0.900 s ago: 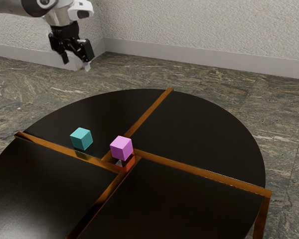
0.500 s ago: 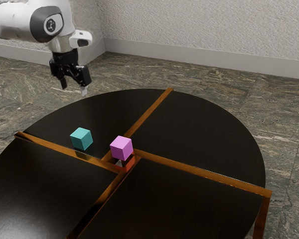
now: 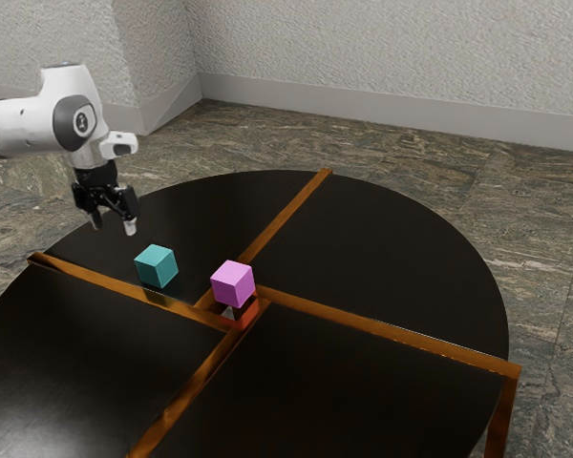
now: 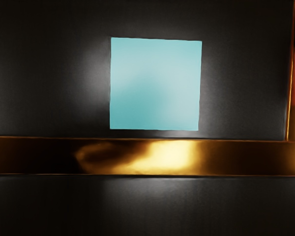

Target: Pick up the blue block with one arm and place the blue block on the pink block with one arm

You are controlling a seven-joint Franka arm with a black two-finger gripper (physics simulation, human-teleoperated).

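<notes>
- Gripper (image 3: 115,225): fingers apart, nothing between them. It hangs above the table (image 3: 382,248), up and toward the exterior view's left of the blue block (image 3: 156,265), not touching it.
- Blue block (image 4: 156,83): flat on the black tabletop, just beside the copper divider (image 4: 147,156).
- Pink block (image 3: 233,282): at the dividers' crossing, near the blue block, apart from it.

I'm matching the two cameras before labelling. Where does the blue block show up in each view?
Exterior view: the blue block sits on the black table, toward the exterior view's left of the pink block.
Wrist view: the blue block is the pale square seen from above, just beside the golden strip.
Shared landmark: that golden strip, running along one side of the block.
</notes>
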